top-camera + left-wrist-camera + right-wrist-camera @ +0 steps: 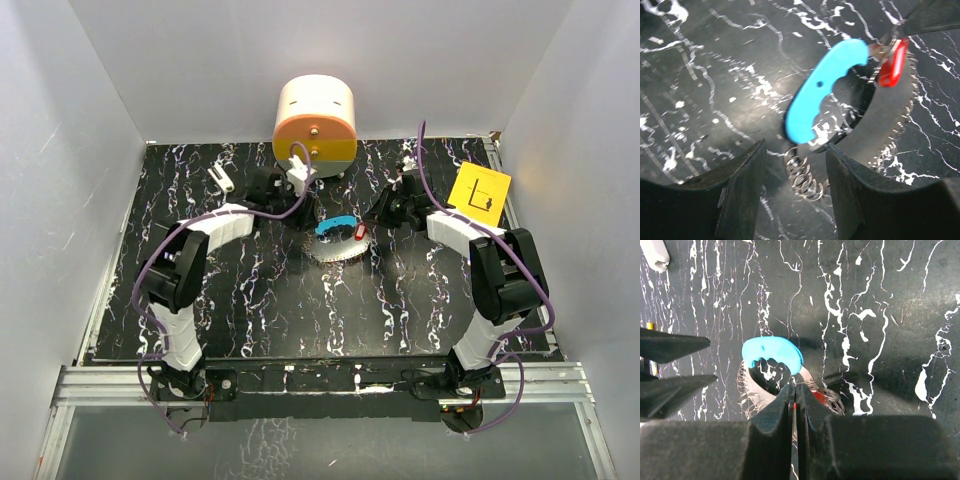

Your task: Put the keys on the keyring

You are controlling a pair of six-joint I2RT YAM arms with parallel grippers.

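The keyring [336, 243] lies mid-table as an oval loop with a blue band [825, 85] on its far side and a flat grey band edged with thin wire coils on its near side. A small red key [892, 62] hangs at the blue band's right end. My right gripper [794, 387] is shut there, with a sliver of red showing between its fingers and the rest of the key [819, 397] beside them. My left gripper [796, 147] is open at the loop's left end. The coils there sit just beyond its fingertips, and neither finger touches them. From above, the left gripper [305, 205] and right gripper [372, 222] flank the loop.
An orange-and-white drum [315, 120] stands at the back centre. A yellow card [479, 190] lies at the back right, and a small white clip [222, 180] at the back left. White walls close in the black marbled table [300, 310].
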